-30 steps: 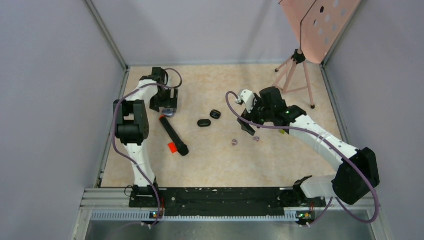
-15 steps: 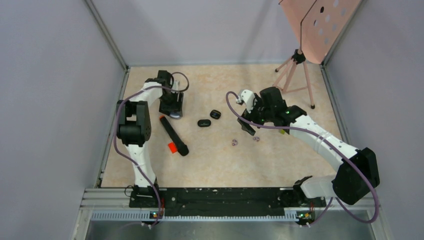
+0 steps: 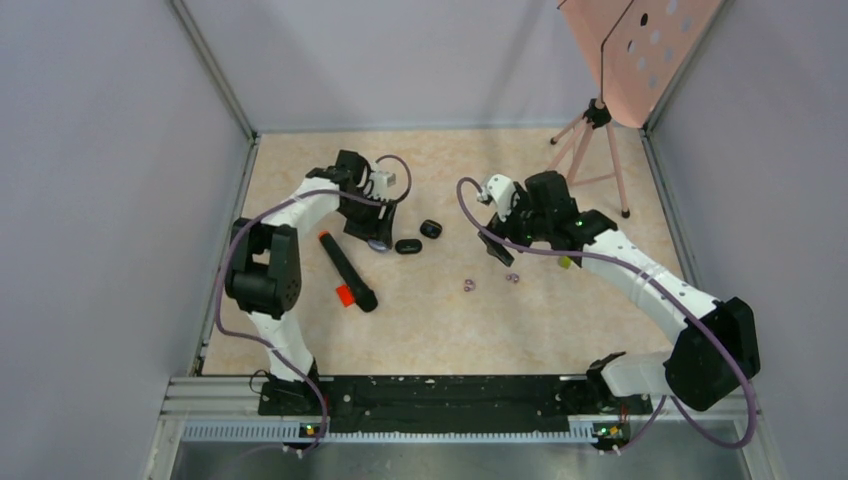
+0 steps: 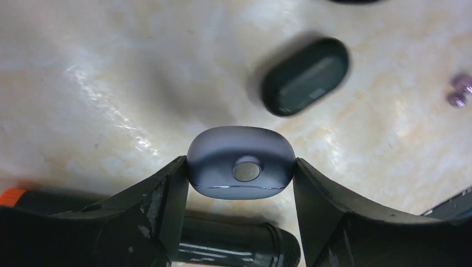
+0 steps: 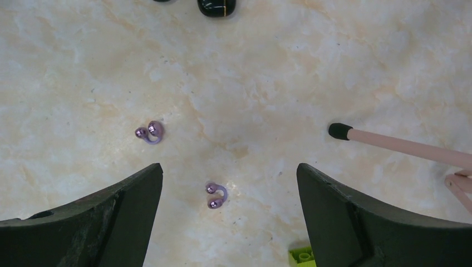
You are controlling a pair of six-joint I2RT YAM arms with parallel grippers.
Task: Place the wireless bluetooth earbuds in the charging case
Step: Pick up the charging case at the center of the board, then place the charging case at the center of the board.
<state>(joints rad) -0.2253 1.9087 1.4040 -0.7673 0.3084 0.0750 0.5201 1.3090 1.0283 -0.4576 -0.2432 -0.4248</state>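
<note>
Left gripper (image 4: pixel 240 177): pinching a grey oval case (image 4: pixel 240 161) by its two ends, over the table (image 4: pixel 111 83). Black case (image 4: pixel 305 77) lies ahead of its tips, and a black microphone (image 4: pixel 222 247) lies beneath its fingers.
Right gripper (image 5: pixel 228 169): spread wide, holding nothing. Purple earbud (image 5: pixel 216 195) lies between its fingers, and a second earbud (image 5: pixel 150 132) ahead, leftward.

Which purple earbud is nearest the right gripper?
The purple earbud lying midway between the right gripper's open jaws; the other earbud sits farther out and off-centre.
</note>
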